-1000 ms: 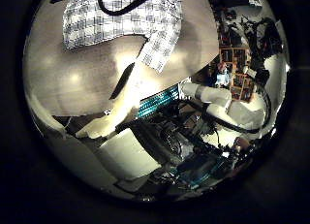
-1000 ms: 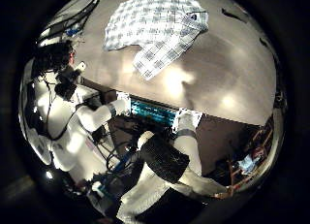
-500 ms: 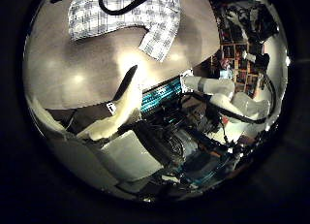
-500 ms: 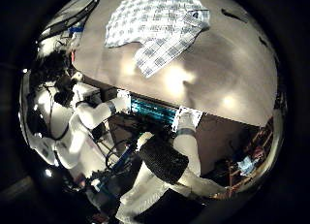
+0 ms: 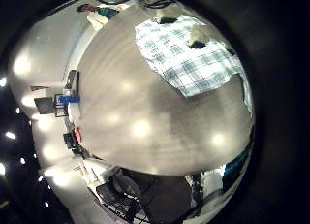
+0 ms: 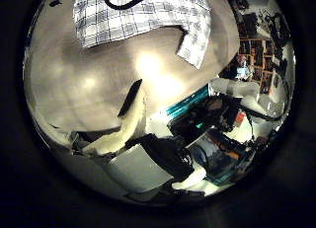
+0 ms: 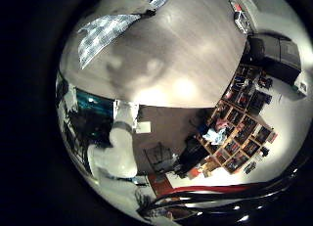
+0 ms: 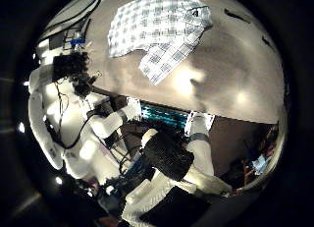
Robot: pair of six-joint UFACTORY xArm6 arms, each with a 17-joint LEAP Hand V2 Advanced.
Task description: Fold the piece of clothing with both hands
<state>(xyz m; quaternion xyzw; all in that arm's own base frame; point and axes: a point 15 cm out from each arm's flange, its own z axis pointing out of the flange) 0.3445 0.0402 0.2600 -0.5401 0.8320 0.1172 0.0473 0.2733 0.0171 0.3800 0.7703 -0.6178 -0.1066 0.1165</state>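
Looking out from all four palm cameras, I find the checked shirt lying spread and partly rumpled on the pale surface, well apart from either palm, with nothing of the robot touching it. From the left robot hand I see pale finger parts reaching out over bare surface beside the shirt, apart from the cloth and holding nothing, though I cannot tell how far they are spread. Of the right robot hand I see a pale finger with a black pad in its thumb side view, though I cannot tell its state; the shirt lies toward the surface's far edge there.
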